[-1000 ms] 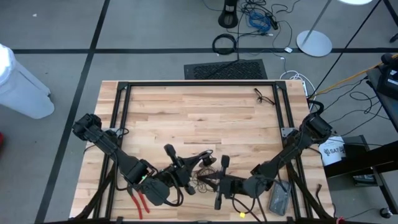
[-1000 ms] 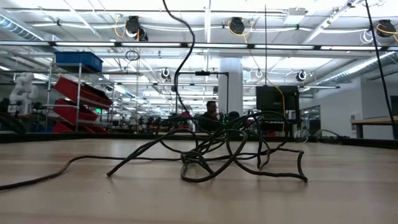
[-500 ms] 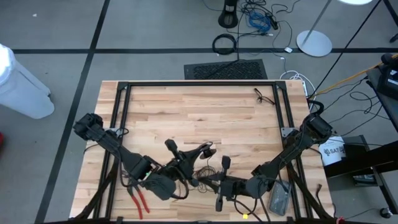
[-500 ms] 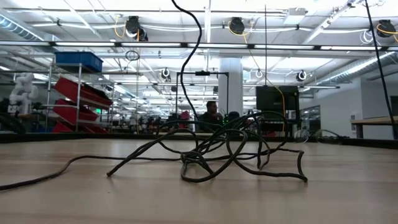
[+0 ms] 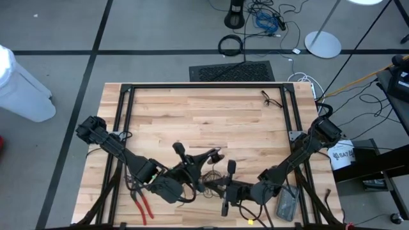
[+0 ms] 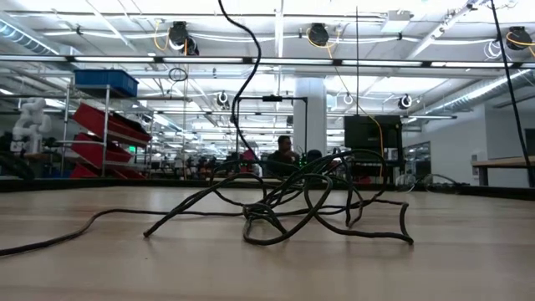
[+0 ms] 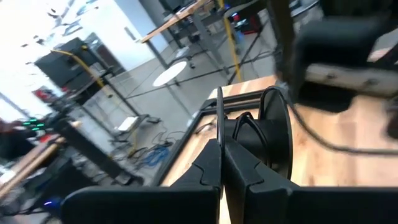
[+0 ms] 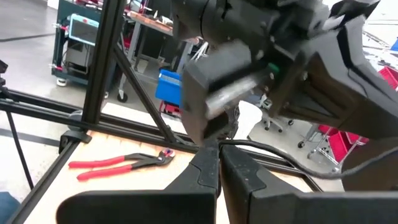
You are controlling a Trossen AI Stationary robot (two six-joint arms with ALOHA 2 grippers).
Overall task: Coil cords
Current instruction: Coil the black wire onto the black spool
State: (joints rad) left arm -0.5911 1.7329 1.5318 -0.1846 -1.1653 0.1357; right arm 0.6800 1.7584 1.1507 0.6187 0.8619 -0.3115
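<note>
Cord (image 5: pixel 208 171), thin and black, tangled in a loose heap near the bench's (image 5: pixel 204 115) 6 o'clock edge, between the two arms; seen in the low view as a knot of loops (image 6: pixel 288 205) resting on the wood, one strand rising up out of frame. Left gripper (image 5: pixel 214 153) just at 12 o'clock of the heap, fingers (image 7: pixel 219 163) pressed together with a thin black strand (image 7: pixel 219 109) running up from between the tips: gripping the cord. Right gripper (image 5: pixel 203 186) at the heap's 6 o'clock side, pointing toward 9 o'clock, close under the left arm's wrist; fingers (image 8: pixel 211 163) shut tight, cord (image 8: pixel 261 148) leading off from the tips across the wood, apparently pinched. Red-handled pliers (image 5: pixel 142 206) flat on the bench at 7 o'clock, well left of the heap; also visible in the right wrist view (image 8: pixel 118 163). Small dark wire bundle (image 5: pixel 270 99) near the bench's 1 o'clock corner, well apart from everything else.
</note>
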